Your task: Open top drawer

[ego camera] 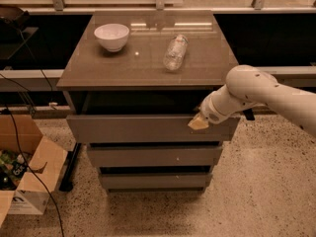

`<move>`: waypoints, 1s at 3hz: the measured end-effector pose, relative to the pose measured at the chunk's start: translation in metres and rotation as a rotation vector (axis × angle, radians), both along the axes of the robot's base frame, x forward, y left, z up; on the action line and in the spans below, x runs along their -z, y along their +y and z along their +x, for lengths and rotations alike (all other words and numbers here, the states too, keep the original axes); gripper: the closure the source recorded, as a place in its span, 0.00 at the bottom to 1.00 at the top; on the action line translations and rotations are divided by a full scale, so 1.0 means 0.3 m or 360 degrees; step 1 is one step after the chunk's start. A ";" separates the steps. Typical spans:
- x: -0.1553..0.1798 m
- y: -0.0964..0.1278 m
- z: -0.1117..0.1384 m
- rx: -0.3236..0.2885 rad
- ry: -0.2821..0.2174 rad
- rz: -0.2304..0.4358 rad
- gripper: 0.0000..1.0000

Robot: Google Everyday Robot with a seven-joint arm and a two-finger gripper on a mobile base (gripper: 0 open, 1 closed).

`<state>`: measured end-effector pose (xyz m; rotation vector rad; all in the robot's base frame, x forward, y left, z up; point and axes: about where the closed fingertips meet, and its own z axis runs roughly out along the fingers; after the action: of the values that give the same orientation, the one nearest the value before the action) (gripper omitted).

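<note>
The top drawer (143,128) is the widest grey-brown front of the cabinet. It stands pulled out, with a dark gap showing behind its upper edge. My gripper (199,123) is at the right end of that upper edge, at the end of the white arm (256,95) that reaches in from the right. The tan fingertips touch the front's top rim. The narrower middle front (153,156) with a white speck and the smallest bottom front (154,181) sit below, each less far out.
A white bowl (111,36) and a clear plastic bottle (175,52) lying on its side rest on the cabinet top (138,63). An open cardboard box (27,174) stands on the speckled floor at left, with black cables near it.
</note>
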<state>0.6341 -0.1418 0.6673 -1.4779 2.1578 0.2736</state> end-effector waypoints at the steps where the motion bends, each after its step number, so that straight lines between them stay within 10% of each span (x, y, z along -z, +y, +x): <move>1: -0.001 0.007 -0.039 -0.0020 0.0034 0.0013 0.41; 3: 0.002 0.008 -0.042 -0.0029 0.0045 0.0002 0.00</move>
<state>0.6215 -0.1394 0.6667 -1.5023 2.1665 0.3042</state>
